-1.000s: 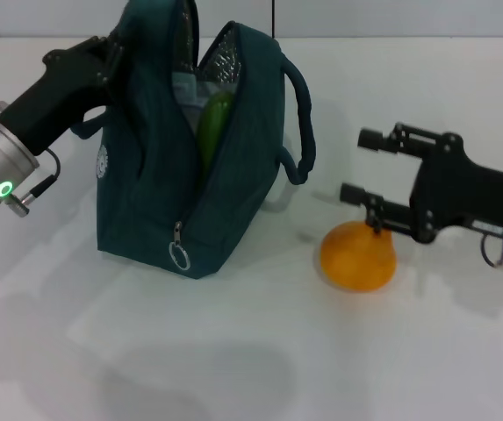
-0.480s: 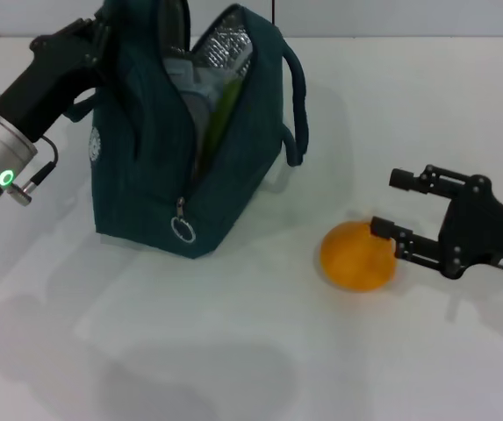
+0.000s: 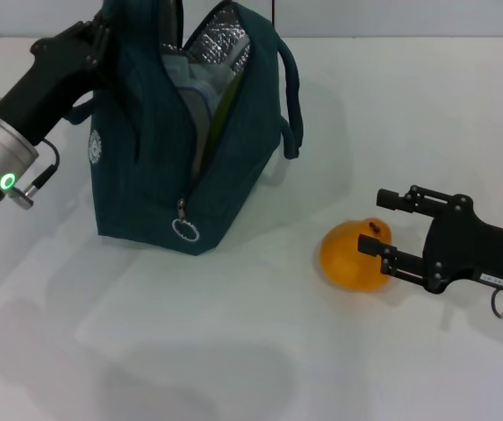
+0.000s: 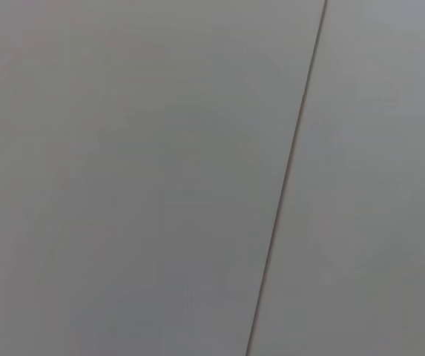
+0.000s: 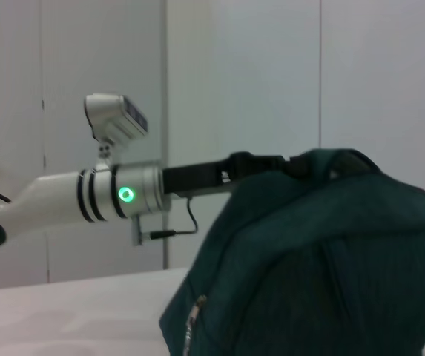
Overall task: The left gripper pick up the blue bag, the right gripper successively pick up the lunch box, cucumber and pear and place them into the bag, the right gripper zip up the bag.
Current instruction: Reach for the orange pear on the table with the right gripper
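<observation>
Dark teal fabric bag stands upright on the white bench, its top unzipped to show silver lining, a pale container and a green sliver inside; the left gripper grips it at the upper rim on the robot's left, jaws closed on the fabric as far as can be seen. The right gripper is held above the bench at the robot's right, jaws apart, at the right side of the orange-coloured round fruit, lower finger touching it.
</observation>
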